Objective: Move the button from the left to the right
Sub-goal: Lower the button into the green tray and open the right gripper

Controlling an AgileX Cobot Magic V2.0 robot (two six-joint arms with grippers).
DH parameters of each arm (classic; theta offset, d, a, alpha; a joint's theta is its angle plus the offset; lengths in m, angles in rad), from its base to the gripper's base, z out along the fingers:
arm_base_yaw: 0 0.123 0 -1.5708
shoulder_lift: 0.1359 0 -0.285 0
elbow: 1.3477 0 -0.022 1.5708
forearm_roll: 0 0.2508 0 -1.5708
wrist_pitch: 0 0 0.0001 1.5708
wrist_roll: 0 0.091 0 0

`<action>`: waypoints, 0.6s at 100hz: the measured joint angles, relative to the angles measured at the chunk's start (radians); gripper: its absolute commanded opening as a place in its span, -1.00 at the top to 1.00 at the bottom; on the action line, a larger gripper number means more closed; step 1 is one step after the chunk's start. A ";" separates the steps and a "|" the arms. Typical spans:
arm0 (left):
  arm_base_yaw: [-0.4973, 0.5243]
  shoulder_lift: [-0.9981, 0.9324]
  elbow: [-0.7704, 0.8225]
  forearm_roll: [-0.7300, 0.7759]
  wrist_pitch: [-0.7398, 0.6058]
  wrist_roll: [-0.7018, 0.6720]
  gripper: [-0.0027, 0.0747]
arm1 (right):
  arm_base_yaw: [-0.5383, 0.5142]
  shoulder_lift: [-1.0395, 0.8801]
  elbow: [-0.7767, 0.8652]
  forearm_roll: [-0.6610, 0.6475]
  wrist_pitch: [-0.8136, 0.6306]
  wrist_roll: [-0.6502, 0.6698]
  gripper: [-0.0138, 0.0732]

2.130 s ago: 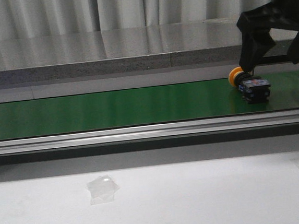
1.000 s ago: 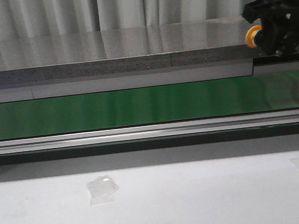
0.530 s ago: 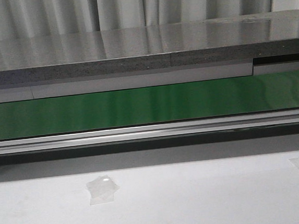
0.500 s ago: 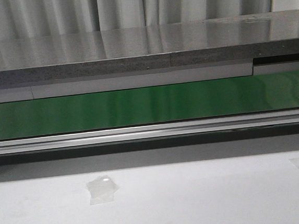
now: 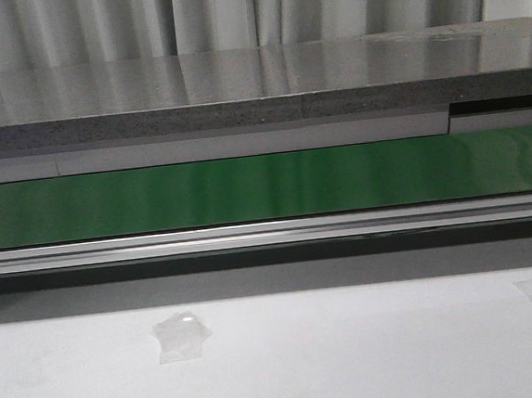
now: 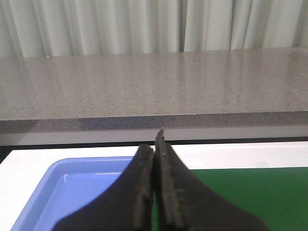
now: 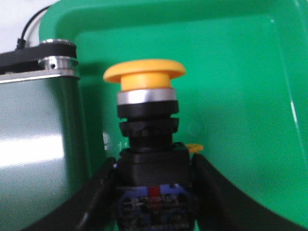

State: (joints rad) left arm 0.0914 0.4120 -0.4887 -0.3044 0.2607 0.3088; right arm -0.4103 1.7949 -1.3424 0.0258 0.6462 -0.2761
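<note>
**Ana:** Button (image 7: 147,139) first: how does the small push button with the round yellow-orange mushroom cap and black boxy body look?

**Ben:** In the right wrist view the cap sits at the end of a short yellow-orange stem, then a silver metal ring, then two stepped black collars, then the black square body. On the body's face there is a blue strip with a small red mark in the middle. A small yellow piece shows just beside the body, behind it; I cannot tell what it is.

**Ana:** Where is it?

**Ben:** Between the two black fingers of the right gripper (image 7: 154,192), which press on both sides of the body, so it is grasped. Behind it is a bright green plastic tray with a raised rounded rim (image 7: 240,72). Whether the button touches the tray floor I cannot tell. Beside the tray is the end of a dark green conveyor belt (image 7: 38,144) with a silver roller (image 7: 57,60).

**Ana:** And the left gripper (image 6: 155,192)?

**Ben:** Its two dark fingers are pressed flat together with nothing between them. Beyond them lie a light blue plastic tray (image 6: 72,192), the green belt and a grey speckled stone counter (image 6: 154,91).

**Ana:** The front view?

**Ben:** Only the belt, its metal rail (image 5: 269,233), the counter, and a white table (image 5: 355,359) with a scrap of clear tape (image 5: 181,335). Neither arm shows there.
</note>
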 measured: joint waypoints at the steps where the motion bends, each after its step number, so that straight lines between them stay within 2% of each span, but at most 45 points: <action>1: 0.000 0.000 0.000 0.000 0.000 0.000 0.98 | 0.000 0.003 0.000 0.000 0.000 0.000 0.13; 44: 0.000 0.000 0.000 0.000 0.000 0.000 0.98 | 0.000 0.120 0.000 0.006 -0.002 -0.004 0.12; 60: 0.000 0.000 0.000 0.000 0.000 0.000 0.98 | 0.000 0.135 -0.002 0.006 -0.004 -0.004 -0.03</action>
State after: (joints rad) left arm 0.0914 0.4120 -0.4887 -0.3044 0.2607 0.3088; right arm -0.4103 1.9302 -1.3447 0.0315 0.6420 -0.2802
